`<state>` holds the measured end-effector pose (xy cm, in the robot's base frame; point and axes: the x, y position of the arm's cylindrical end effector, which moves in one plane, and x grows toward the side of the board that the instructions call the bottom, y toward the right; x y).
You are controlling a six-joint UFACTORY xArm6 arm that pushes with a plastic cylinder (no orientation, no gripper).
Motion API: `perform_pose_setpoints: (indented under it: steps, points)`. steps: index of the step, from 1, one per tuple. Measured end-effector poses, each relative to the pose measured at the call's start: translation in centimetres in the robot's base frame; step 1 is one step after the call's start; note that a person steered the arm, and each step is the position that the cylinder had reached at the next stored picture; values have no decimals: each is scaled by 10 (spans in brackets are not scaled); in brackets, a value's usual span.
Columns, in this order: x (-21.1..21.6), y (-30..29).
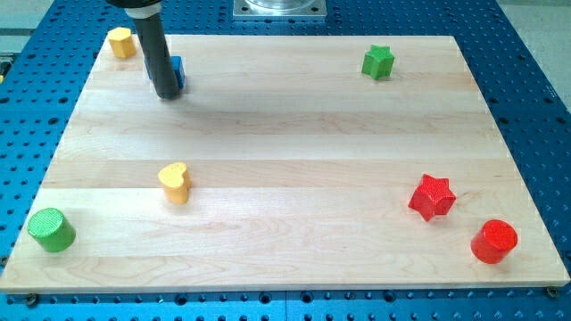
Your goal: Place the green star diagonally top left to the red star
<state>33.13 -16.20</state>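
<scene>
The green star (378,62) sits near the view's top right of the pale wooden surface (285,169), well apart from the red star (433,197) at lower right. A red cylinder (493,242) lies just beside the red star. My tip (168,94) stands at top left, holding nothing, half hiding a blue block (177,71). A yellow block (121,42), yellow heart (175,183) and green cylinder (51,230) line the left.

Wooden board (285,178) with green star (378,62), red star (433,197), yellow heart (176,183).
</scene>
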Motion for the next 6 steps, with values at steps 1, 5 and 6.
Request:
perform_pose_setpoints:
  steps: [1, 5, 6]
  points:
    - [-30, 107]
    - [-42, 317]
    - [57, 279]
